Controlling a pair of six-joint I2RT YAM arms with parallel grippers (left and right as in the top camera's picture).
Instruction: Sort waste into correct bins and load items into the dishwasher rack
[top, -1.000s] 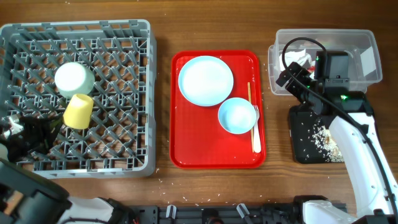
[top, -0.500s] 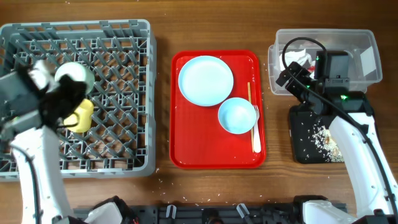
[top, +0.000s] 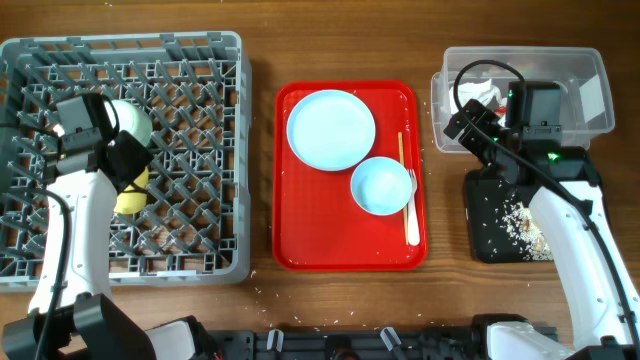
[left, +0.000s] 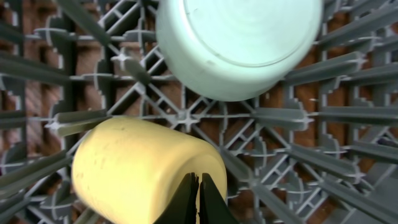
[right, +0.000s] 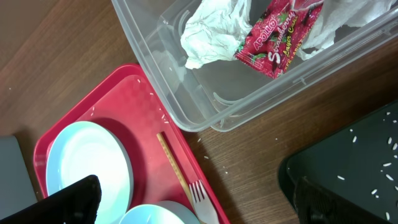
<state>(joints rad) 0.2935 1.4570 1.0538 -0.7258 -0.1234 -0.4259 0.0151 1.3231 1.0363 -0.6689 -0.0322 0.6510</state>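
Note:
The grey dishwasher rack (top: 190, 230) holds an upturned pale green bowl (left: 239, 43) and a yellow cup (left: 137, 171) lying on its side. My left gripper (left: 199, 196) hovers just over the cup, its jaws pressed together with nothing between them; in the overhead view the left gripper (top: 130, 165) covers part of the cup (top: 130, 192). The pale blue plate (top: 331, 129), a second bowl (top: 381, 186), chopsticks (top: 404, 165) and the fork (top: 411, 215) lie on the red tray (top: 300, 240). My right gripper (right: 196, 205) stands open above the clear tub's near edge. The napkin (right: 211, 31) and sachet wrapper (right: 277, 34) lie in the clear tub (right: 249, 106).
The black tray (top: 490, 235), below the clear tub (top: 590, 70) at the right, holds scattered rice crumbs (top: 520, 220). A few crumbs lie on the wooden table near the front edge. The right arm reaches across the black tray.
My left arm has swung from the rack's near-left corner up over the yellow cup, and its jaws have closed. The right arm has not moved.

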